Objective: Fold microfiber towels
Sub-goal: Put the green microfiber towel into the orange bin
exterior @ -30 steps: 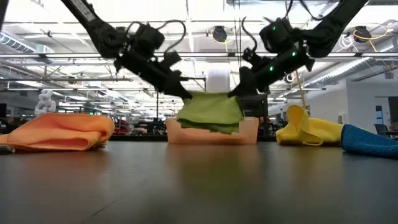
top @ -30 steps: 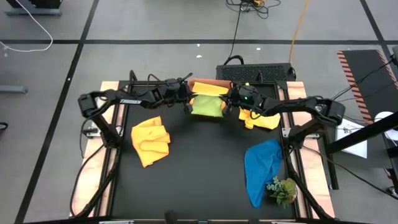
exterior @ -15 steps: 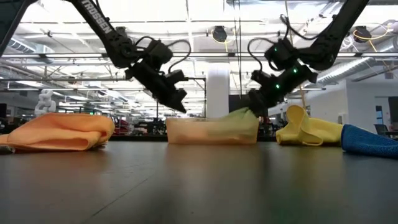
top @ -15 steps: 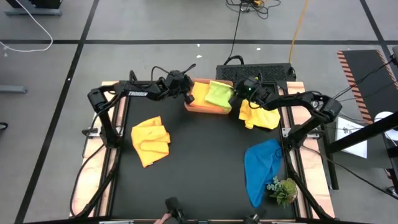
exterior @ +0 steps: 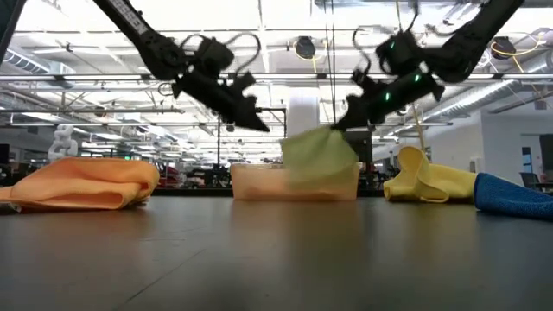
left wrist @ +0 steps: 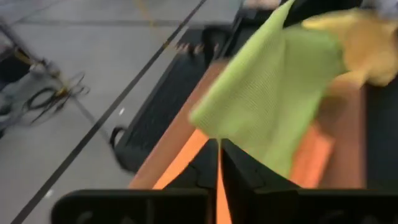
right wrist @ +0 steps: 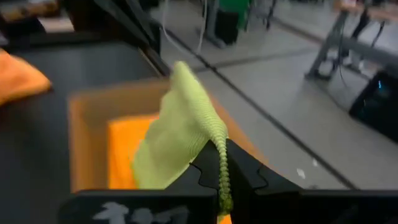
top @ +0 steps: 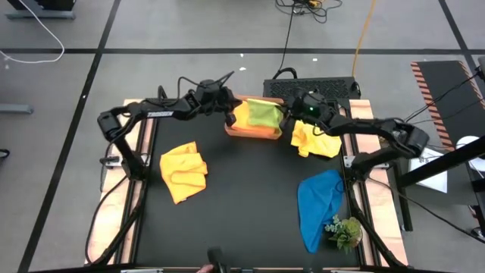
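Note:
The lime green towel [exterior: 320,157] hangs over the terracotta tray [exterior: 251,183] at the table's far edge, and my right gripper [right wrist: 221,163] is shut on it. Its lower part hangs free above an orange towel in the tray. My left gripper [exterior: 262,126] hovers above the tray's left end, clear of the green towel [left wrist: 273,93], with only a narrow gap between its fingertips and nothing in it. In the high view the left gripper [top: 228,108] and the right gripper [top: 286,115] flank the green towel [top: 264,114]. My right gripper pinches the green towel's edge [right wrist: 219,149] between its two fingers, near an upper corner. It comes slanting down from the table's right side. The towel hangs slack below the fingers, with its lower part loose over the tray.
A crumpled yellow towel [top: 184,172] lies at the table's left. Another yellow towel [top: 314,140] lies right of the tray, beside my right arm. A blue towel [top: 318,201] and a plant sprig [top: 345,230] lie near the right front corner.
Both grippers carried the green towel toward the far edge and lowered it into the tray. My left gripper has let go and risen clear of it. My right gripper has risen too, drawing the towel up with it.

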You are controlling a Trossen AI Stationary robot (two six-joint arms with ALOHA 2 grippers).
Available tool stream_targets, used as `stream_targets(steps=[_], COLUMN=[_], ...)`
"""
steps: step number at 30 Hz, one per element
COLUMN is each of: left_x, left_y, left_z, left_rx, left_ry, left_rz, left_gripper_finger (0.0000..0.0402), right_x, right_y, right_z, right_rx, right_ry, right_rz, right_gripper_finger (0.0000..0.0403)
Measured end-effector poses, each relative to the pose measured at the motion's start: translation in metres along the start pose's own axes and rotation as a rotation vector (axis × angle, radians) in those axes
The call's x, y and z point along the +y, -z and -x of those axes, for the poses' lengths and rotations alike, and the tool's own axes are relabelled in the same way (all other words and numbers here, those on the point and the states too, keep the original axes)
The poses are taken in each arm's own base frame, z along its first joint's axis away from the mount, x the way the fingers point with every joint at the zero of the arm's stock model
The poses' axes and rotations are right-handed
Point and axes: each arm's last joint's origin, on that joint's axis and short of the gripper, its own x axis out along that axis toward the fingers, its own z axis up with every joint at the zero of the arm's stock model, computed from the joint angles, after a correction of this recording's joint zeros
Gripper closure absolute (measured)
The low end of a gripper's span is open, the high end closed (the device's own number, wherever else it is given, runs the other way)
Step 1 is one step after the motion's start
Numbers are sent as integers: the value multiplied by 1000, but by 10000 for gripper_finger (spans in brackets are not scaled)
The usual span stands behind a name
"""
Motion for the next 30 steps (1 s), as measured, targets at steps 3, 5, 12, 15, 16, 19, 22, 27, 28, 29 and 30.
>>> stream_targets(steps=[3,5,12,15,16,19,22,27,28,29,30], left_x=[-6,-13,-53,-75,-82,-104,-121,-141,-144,-146,-147], left_y=[-18,-30,-60,-65,-65,-64,-61,-61,-61,-60,-59], left_z=[15,24,49,51,51,52,52,56,56,56,56], left_rx=[-62,-108,-195,-202,-191,-159,-107,-71,-61,-50,-36], left_ry=[45,91,237,299,322,384,406,451,441,419,386], left_rz=[15,25,17,-7,-9,-24,5,91,99,102,104], left_gripper_finger=[332,301,207,180,173,158,148,144,144,144,144], right_x=[10,20,54,66,69,75,80,82,82,82,82], right_y=[-19,-29,-47,-49,-49,-48,-46,-44,-44,-44,-44], right_z=[18,30,63,71,72,74,73,73,73,73,73], right_rx=[-70,-111,-160,-158,-157,-140,-122,-99,-98,-97,-95], right_ry=[-50,-112,-261,-316,-329,-356,-375,-367,-365,-365,-365], right_rz=[15,19,38,32,27,13,16,2,0,-2,-3], right_gripper_finger=[402,402,402,402,402,402,402,402,402,402,402])
